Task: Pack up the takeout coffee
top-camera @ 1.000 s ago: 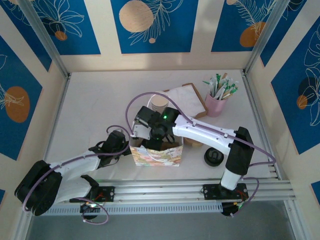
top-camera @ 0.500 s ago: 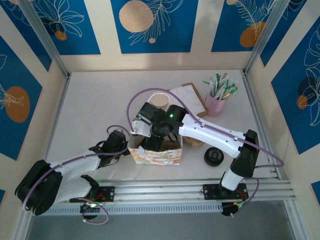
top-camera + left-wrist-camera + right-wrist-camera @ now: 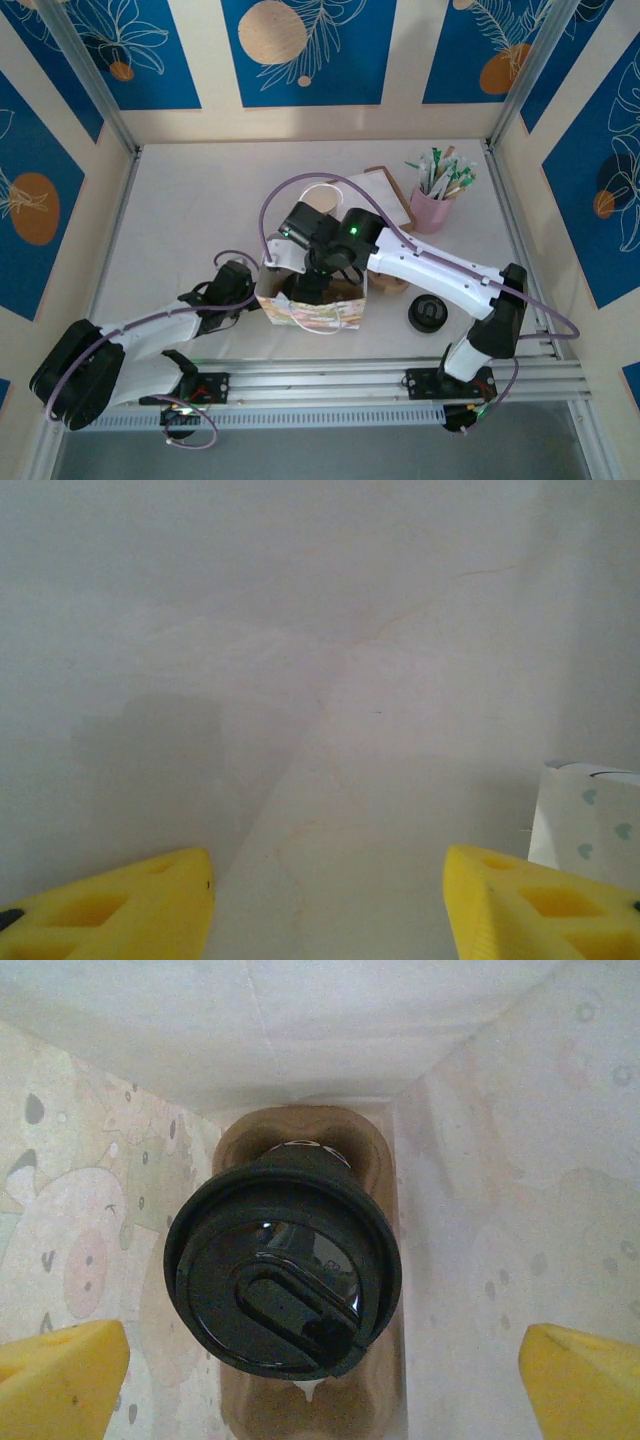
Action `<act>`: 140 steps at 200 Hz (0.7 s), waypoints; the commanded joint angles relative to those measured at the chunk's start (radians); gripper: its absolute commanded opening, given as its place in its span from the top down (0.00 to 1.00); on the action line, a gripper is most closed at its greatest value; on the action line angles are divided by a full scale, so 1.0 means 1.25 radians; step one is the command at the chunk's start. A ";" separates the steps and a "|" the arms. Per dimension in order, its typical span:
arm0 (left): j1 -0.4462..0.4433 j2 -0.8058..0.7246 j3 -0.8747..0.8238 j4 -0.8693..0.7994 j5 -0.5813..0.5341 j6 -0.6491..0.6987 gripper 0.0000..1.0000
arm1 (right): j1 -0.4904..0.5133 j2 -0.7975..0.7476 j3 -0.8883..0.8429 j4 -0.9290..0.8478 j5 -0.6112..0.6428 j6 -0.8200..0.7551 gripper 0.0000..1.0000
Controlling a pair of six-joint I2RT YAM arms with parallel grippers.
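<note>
Coffee [image 3: 283,1285] sits in the carrier [image 3: 372,1160] inside the bag [image 3: 312,312] at the desk's [image 3: 200,220] near edge, walls close around it, with the right gripper [image 3: 322,1375] spread wide above its lid. Left gripper [image 3: 325,900] is apart on bare desk beside the bag's left edge. Clipboard [image 3: 378,195], pink cup [image 3: 432,208] and black lid [image 3: 427,316] crowd the right.

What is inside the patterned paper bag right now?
The takeout coffee sits in a cardboard carrier inside the paper bag. Its black lid hides the cup body, and the carrier covers the bag floor.
</note>
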 commanded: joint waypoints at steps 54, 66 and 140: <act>-0.028 0.017 0.007 -0.015 0.068 0.006 0.37 | -0.003 0.036 0.000 -0.014 -0.061 0.011 0.08; -0.027 0.016 0.007 -0.017 0.067 0.006 0.37 | -0.005 0.045 -0.003 -0.016 -0.071 0.013 0.10; -0.028 0.008 0.003 -0.027 0.059 0.007 0.37 | -0.002 0.036 0.003 -0.010 -0.059 0.001 0.11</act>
